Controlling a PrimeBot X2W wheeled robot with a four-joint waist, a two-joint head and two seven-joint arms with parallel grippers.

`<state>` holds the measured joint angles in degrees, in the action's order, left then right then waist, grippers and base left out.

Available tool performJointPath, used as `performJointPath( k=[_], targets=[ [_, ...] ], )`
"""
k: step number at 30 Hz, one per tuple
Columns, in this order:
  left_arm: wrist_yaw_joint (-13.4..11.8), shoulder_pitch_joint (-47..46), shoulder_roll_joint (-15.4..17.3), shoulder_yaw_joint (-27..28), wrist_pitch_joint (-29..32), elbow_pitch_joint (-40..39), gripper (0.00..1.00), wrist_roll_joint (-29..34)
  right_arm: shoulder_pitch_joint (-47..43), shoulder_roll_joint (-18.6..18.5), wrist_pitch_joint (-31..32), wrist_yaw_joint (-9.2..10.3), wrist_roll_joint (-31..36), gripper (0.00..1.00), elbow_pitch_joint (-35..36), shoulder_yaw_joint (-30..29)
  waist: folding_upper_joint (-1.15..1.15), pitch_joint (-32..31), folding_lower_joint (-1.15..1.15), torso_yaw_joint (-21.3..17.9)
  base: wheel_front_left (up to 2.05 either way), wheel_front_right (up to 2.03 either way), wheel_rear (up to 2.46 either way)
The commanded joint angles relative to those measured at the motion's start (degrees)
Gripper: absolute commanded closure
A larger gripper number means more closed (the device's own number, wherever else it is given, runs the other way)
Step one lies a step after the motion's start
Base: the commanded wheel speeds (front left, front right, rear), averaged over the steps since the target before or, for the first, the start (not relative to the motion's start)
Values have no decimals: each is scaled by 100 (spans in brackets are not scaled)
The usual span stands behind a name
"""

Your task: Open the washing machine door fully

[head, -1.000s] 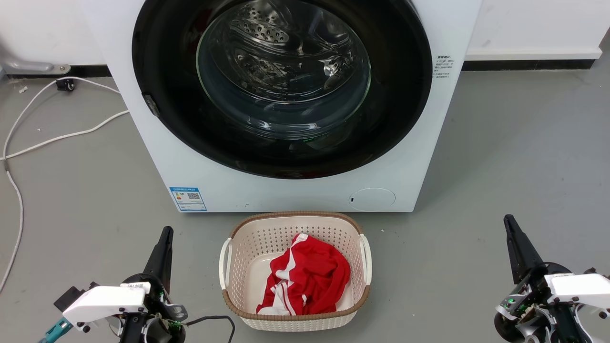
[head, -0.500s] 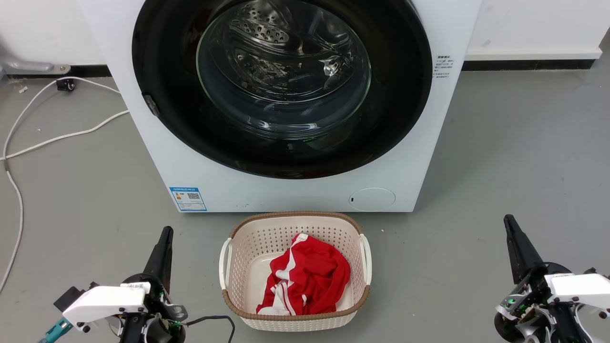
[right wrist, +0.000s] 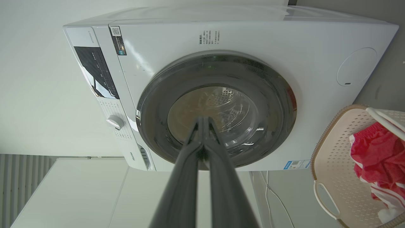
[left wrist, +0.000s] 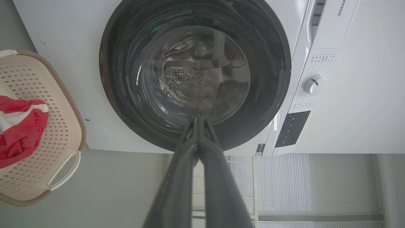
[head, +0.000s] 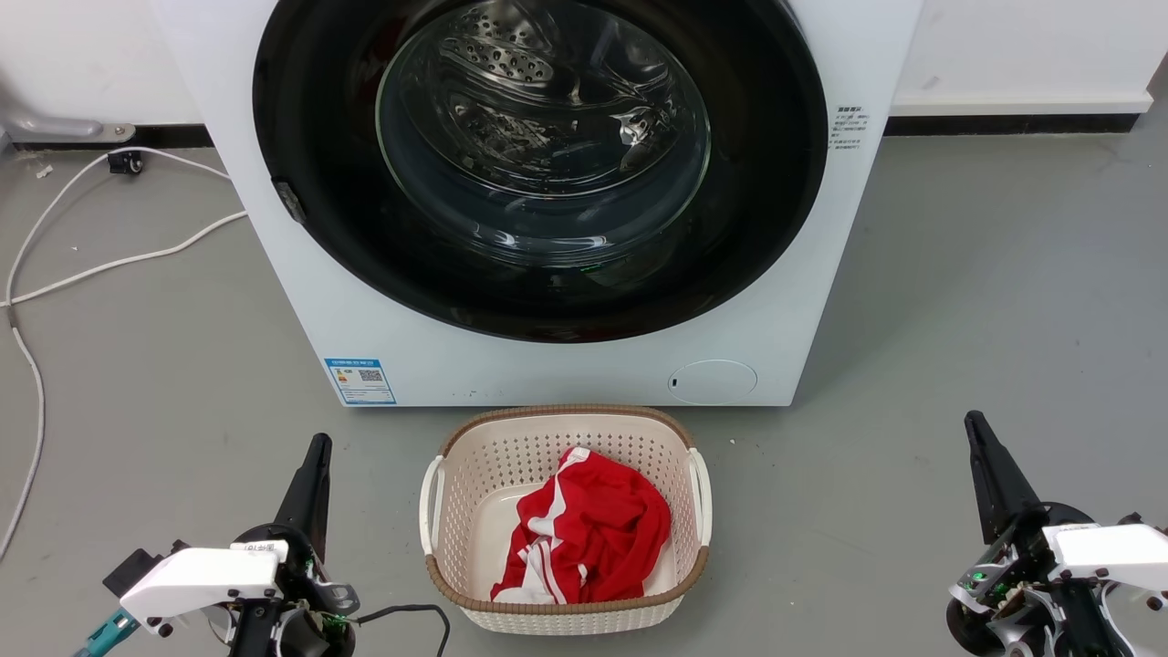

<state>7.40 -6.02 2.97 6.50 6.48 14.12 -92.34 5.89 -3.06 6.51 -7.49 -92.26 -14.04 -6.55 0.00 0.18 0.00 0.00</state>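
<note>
The white washing machine (head: pixel 794 301) stands straight ahead, its big glossy black door (head: pixel 310 137) lying flat against the front, closed. Through the clear glass bowl (head: pixel 543 128) I see the perforated steel drum. The same door (left wrist: pixel 126 79) (right wrist: pixel 158 104) faces both wrist cameras. My left gripper (head: pixel 318 449) rests low at the lower left, well short of the machine, fingers together and shut on nothing. My right gripper (head: pixel 975 424) sits at the lower right, likewise shut and empty. In the wrist views each pair of fingertips (left wrist: pixel 197 118) (right wrist: pixel 203 120) meets.
A cream perforated laundry basket (head: pixel 456 447) holding a red and white garment (head: pixel 593 534) stands on the grey floor just before the machine, between my arms. White cables (head: pixel 109 265) trail on the floor at the left. A small round white flap (head: pixel 712 381) sits low on the machine front.
</note>
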Motion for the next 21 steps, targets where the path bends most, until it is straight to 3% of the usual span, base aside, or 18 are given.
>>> performJointPath(
  k=[1,10,11,21],
  targets=[
    [17,-48,-7,18,20,4,100,29,69,19,11,0,21,100,-7,-6,0,0,0,0,0,0,0],
    [17,-48,-7,19,21,4,100,30,69,19,11,0,21,100,-7,-7,0,0,0,0,0,0,0],
    [-1,8,-2,-5,-2,17,0,-1,-10,1,-1,0,1,0,-12,1,0,0,0,0,0,0,0],
    [-1,-35,-9,-248,-263,10,0,201,-71,-32,-256,0,244,0,78,142,0,7,0,2,0,0,0]
  ],
)
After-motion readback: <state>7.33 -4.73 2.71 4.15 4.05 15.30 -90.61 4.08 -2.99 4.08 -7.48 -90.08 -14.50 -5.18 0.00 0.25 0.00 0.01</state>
